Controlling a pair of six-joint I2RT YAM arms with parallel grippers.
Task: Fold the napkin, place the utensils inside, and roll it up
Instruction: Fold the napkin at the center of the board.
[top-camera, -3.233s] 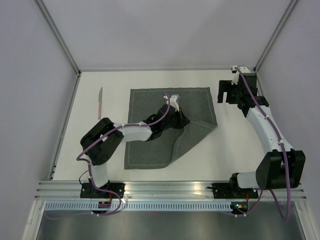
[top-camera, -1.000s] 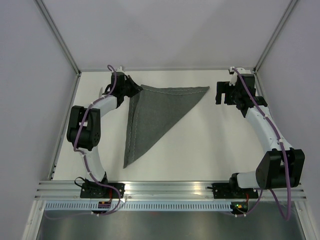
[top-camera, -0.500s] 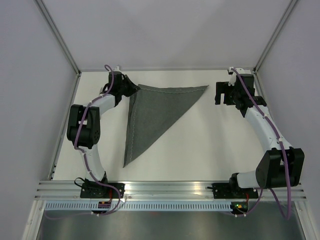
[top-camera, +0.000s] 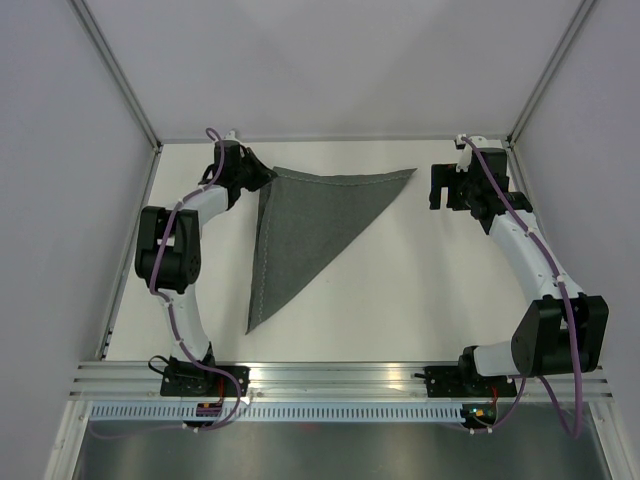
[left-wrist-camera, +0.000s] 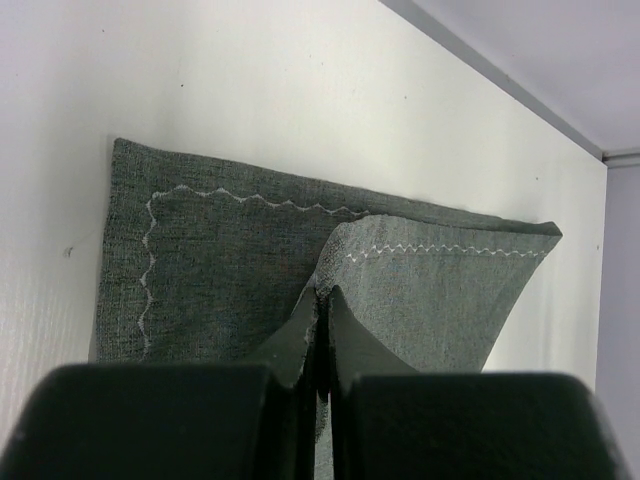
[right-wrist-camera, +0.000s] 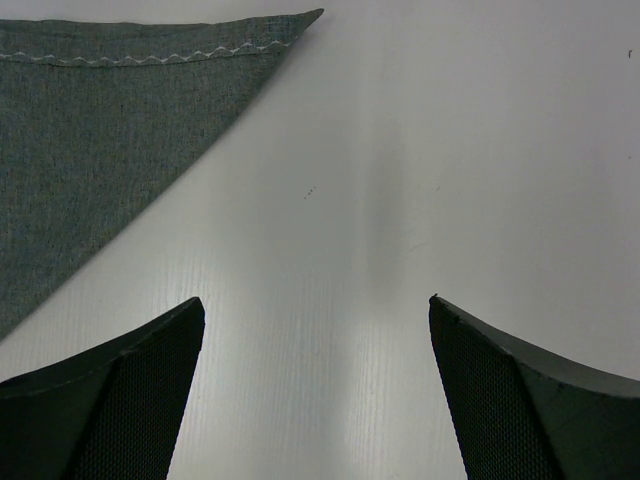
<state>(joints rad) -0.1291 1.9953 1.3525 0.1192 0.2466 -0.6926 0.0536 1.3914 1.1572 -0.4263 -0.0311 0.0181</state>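
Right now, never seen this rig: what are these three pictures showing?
Two robot arms are bolted at the near edge of a white table, each ending in a two-finger gripper. The overhead picture looks down from behind them; the other two come from wrist cameras. On the table lies a dark grey napkin, folded into a triangle. The left gripper is shut, pinching the napkin's folded-over corner at the far left. The right gripper is open and empty, near the napkin's far right tip.

A white table sits enclosed by pale lavender walls with grey metal framing.
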